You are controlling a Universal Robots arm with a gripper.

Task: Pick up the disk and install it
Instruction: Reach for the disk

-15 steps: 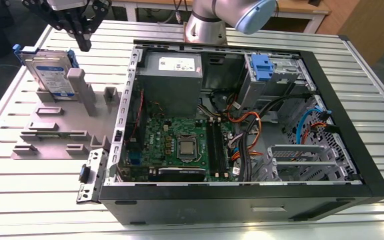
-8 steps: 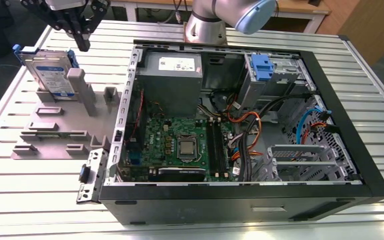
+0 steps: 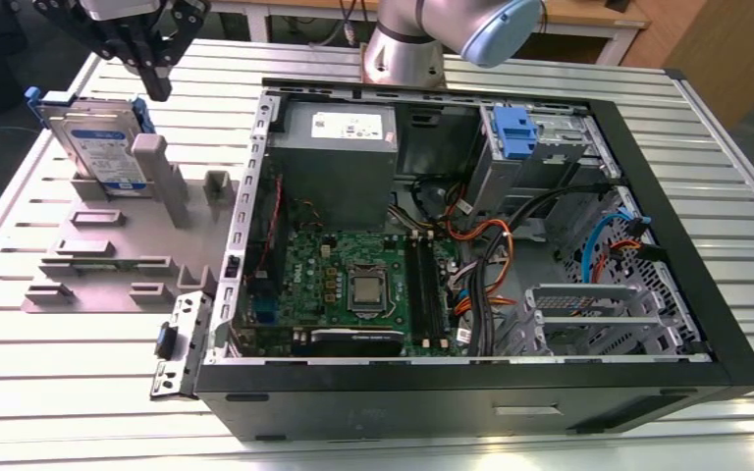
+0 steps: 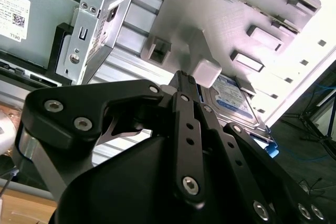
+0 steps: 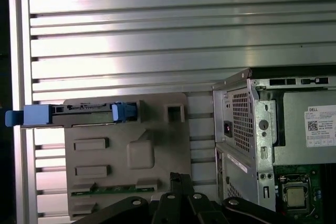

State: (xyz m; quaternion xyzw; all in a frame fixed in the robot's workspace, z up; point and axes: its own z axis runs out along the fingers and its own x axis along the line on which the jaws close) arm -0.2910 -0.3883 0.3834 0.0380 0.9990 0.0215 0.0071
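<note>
Gripper [image 3: 157,88]: clenched on nothing, fingertips pressed together, hanging over the holder near the disk and touching neither; black fingers closed in both wrist views [image 4: 185,82] [image 5: 177,181].
Disk [image 3: 95,147]: upright on its edge in a slot of the holder, blue bracket around it, toward the far corner of the surface on the exterior view's left; edge-on in the first wrist view [image 5: 81,109], label showing in the second wrist view [image 4: 233,98].
Holder [image 3: 115,250]: grey, flat on the surface [image 3: 76,392], just beside the case.
Case [image 3: 482,392]: open, mid-surface, circuit board and cables exposed.
</note>
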